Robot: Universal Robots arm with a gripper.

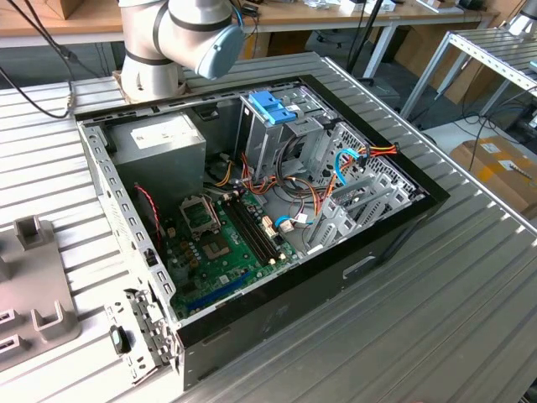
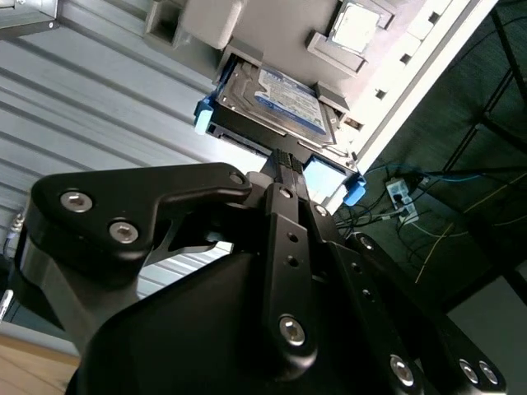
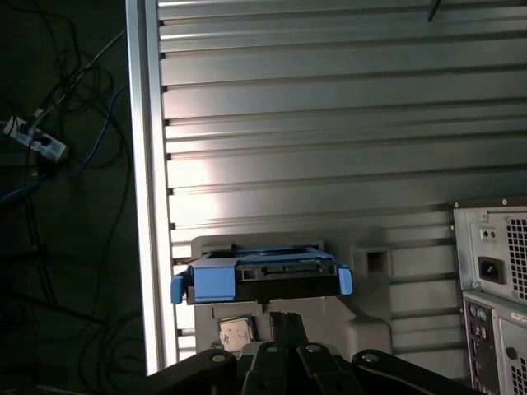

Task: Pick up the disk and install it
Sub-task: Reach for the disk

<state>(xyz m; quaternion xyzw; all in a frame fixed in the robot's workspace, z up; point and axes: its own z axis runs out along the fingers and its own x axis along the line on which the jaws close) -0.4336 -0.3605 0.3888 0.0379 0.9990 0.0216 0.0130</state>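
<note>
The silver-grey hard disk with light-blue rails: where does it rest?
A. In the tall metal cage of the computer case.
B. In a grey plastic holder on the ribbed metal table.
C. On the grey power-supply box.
B: in both wrist views the silver-grey hard disk sits in the grey plastic holder on the ribbed metal table, near the black gripper.

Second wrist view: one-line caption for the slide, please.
Pincer close to the blue-railed disk, which sits in a grey fixture.
</note>
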